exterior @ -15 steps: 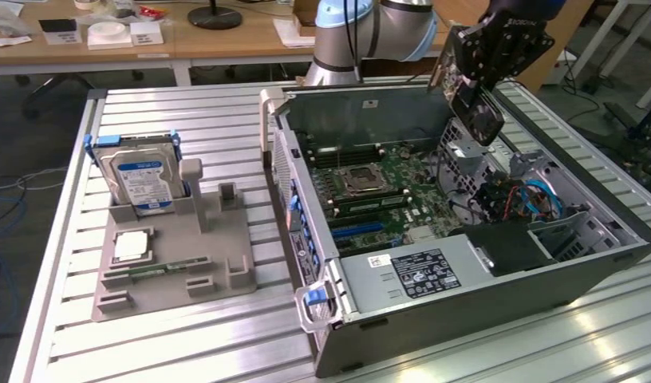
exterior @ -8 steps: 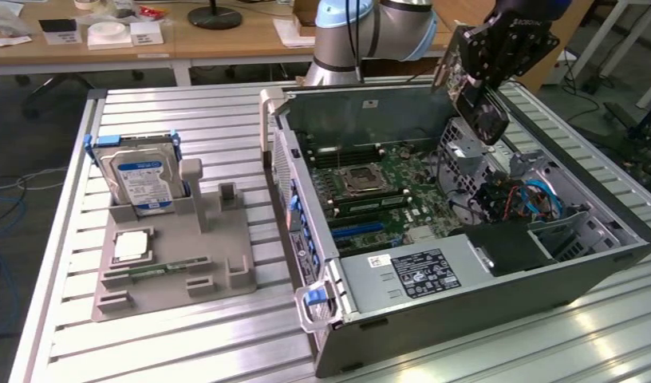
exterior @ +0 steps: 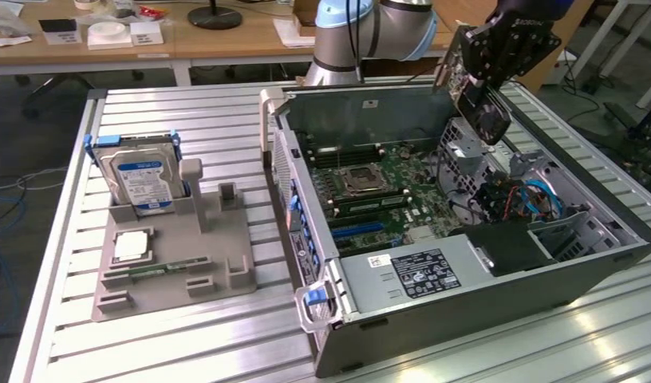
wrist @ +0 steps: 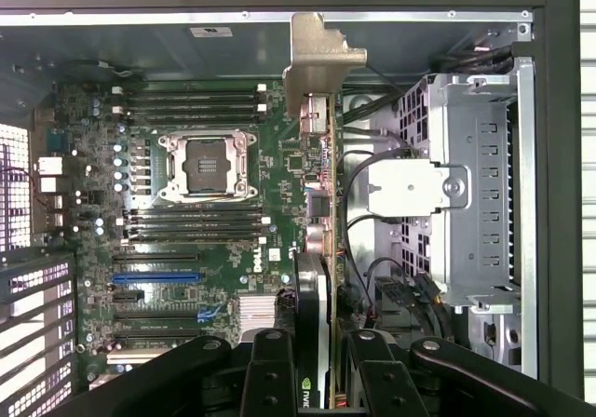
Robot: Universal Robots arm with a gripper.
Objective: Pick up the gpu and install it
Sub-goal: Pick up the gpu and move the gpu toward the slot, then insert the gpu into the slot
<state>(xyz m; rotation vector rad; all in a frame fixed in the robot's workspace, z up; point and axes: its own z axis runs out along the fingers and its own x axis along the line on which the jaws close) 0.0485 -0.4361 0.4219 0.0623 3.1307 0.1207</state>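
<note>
One thing between the fingers [wrist: 270,375], is it?

Yes, the graphics card [wrist: 323,287]. The gripper [wrist: 321,366] is clamped on its dark end, one finger on each face. From the fingertips the card runs away edge-on to its pale metal bracket [wrist: 319,59] at the far end.

So the pick-up is done?

I judge so. In the exterior view the card hangs from the fingers in the air, over the open computer case [exterior: 464,307], and touches nothing else. Carrying it to its slot is the step in hand.

What does seating it call for?

Its connector edge must line up with a long slot on the green board [wrist: 186,291]. The blue slot [wrist: 156,276] lies beyond the fingertips and off to one side of the card, not in line with it. Black cables [wrist: 358,184] loop just beside the card, near the silver drive cage [wrist: 475,203], and could snag.

How does it look?

Thin, flat and dark, with what looks like a round fan on one face.
</note>
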